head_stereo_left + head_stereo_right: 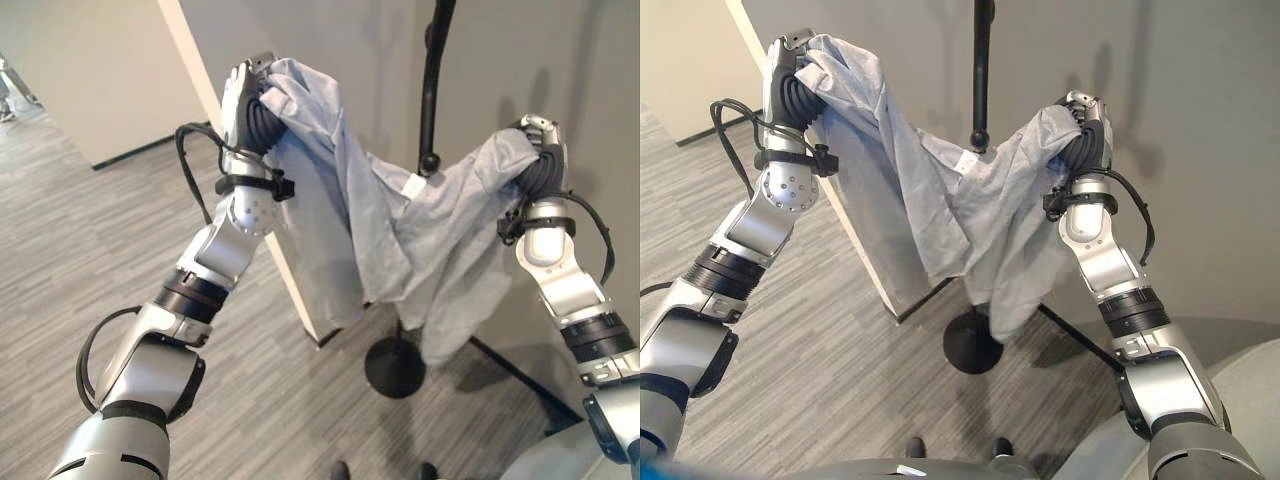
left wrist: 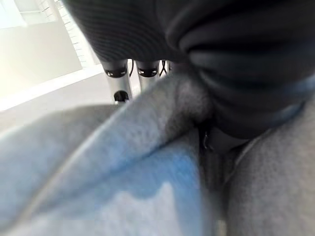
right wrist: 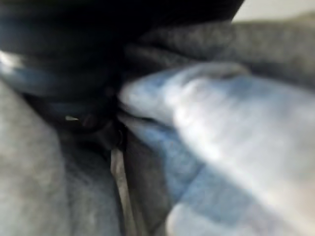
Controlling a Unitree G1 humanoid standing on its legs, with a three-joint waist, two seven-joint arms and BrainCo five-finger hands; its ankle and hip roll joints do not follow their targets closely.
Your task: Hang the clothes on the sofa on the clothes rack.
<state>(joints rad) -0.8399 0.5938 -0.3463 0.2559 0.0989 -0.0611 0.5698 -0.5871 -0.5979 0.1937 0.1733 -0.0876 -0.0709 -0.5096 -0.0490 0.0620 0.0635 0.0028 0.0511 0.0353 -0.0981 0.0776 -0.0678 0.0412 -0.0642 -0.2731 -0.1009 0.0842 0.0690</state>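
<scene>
Between both raised hands, grey garment (image 1: 400,230) is held spread: left hand (image 1: 245,100) and right hand (image 1: 1088,135) fingers clenched on it, before clothes rack (image 1: 432,90).

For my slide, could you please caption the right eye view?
Both hands, left and right, hold a grey garment up before the black rack pole.

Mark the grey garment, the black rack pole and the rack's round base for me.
Light grey cloth garment (image 1: 400,235), left eye view: sagging middle between the hands.
Black metal rack pole (image 1: 982,70), right eye view: shaft above the knob.
Black round rack base (image 1: 395,367), left eye view: disc top.
</scene>
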